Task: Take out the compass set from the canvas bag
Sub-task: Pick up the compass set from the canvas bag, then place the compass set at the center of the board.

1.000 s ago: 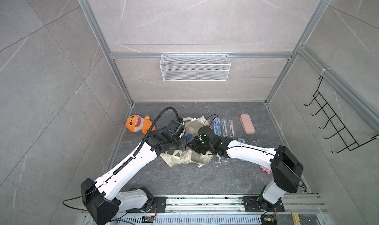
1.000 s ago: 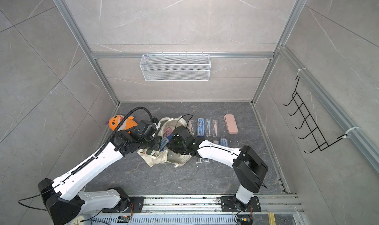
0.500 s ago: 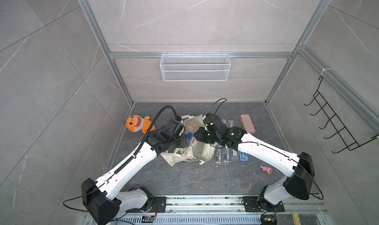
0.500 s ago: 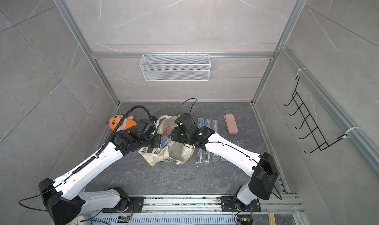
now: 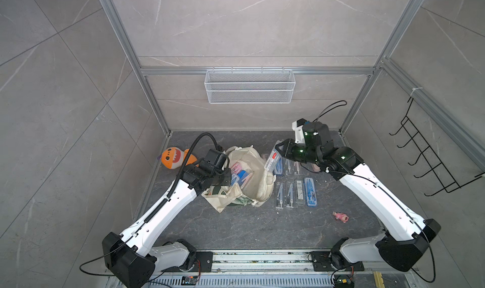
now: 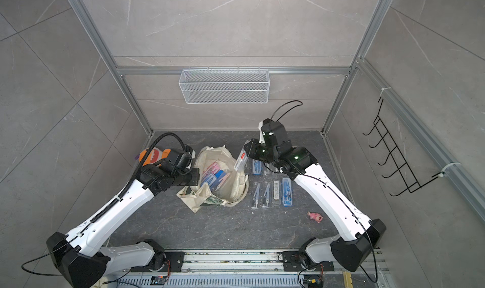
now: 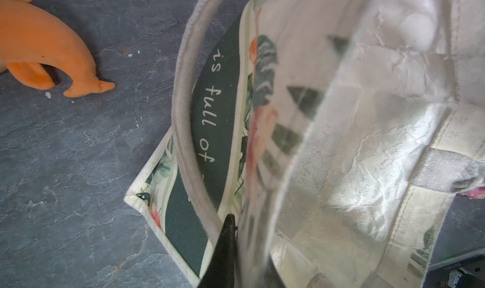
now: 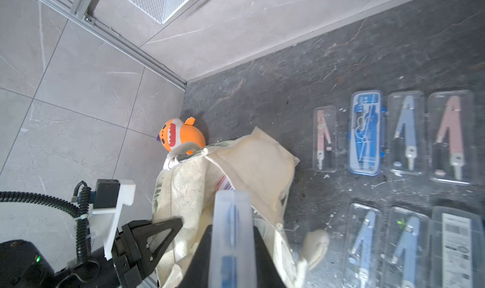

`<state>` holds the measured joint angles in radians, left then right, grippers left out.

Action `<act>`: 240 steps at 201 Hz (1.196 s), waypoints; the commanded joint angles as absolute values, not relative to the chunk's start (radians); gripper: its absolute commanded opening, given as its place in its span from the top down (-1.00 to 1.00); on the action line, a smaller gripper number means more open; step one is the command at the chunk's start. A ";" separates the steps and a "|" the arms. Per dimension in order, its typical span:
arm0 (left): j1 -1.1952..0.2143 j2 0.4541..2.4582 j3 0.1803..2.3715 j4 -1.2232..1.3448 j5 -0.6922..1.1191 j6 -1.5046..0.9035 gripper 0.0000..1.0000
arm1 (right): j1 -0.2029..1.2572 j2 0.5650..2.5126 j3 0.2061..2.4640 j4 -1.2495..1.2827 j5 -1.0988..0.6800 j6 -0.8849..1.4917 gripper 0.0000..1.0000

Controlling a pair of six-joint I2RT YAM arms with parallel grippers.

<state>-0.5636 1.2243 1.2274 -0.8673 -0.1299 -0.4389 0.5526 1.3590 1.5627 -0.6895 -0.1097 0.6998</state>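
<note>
1. In both top views, my right end effector (image 5: 280, 150) pinches a clear compass set (image 5: 273, 161), tilted in the air above the canvas bag (image 5: 258, 187), over the rim on my right side. My left end effector (image 5: 227, 180) is pressed together on the opposite rim, holding the mouth wide. More cases (image 5: 240, 175) lie inside. I judge the slick case could slip back in.
2. Only the left wrist view shows one black fingertip (image 7: 227, 243) against the printed cloth, beside the handle (image 7: 183, 103). The bite looks shallow. If it lets go, the mouth could collapse.
3. Only the right wrist view shows the held case gripped edge-on. It also shows the laid-out cases (image 8: 366, 132) crowding the worktop (image 8: 262, 90), so the landing could knock one.
</note>
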 commanded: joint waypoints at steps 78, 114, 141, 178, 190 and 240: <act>-0.397 1.241 1.353 -0.951 -0.146 -0.329 1.00 | 0.379 1.270 1.097 -0.608 -0.464 0.610 0.60; -0.397 1.247 1.353 -0.932 -0.110 -0.325 1.00 | 0.526 1.376 1.025 -0.516 -0.399 0.646 0.59; -0.397 1.243 1.348 -0.909 -0.076 -0.327 1.00 | 0.579 1.475 1.021 -0.449 -0.375 0.666 0.59; -0.397 1.233 1.341 -0.875 -0.018 -0.324 1.00 | 0.583 1.615 1.060 -0.413 -0.356 0.640 0.58; -0.397 1.229 1.340 -0.870 0.000 -0.324 1.00 | 0.583 1.658 1.086 -0.416 -0.349 0.621 0.58; -0.399 1.213 1.329 -0.848 0.093 -0.316 1.00 | 0.581 1.779 1.152 -0.422 -0.336 0.590 0.58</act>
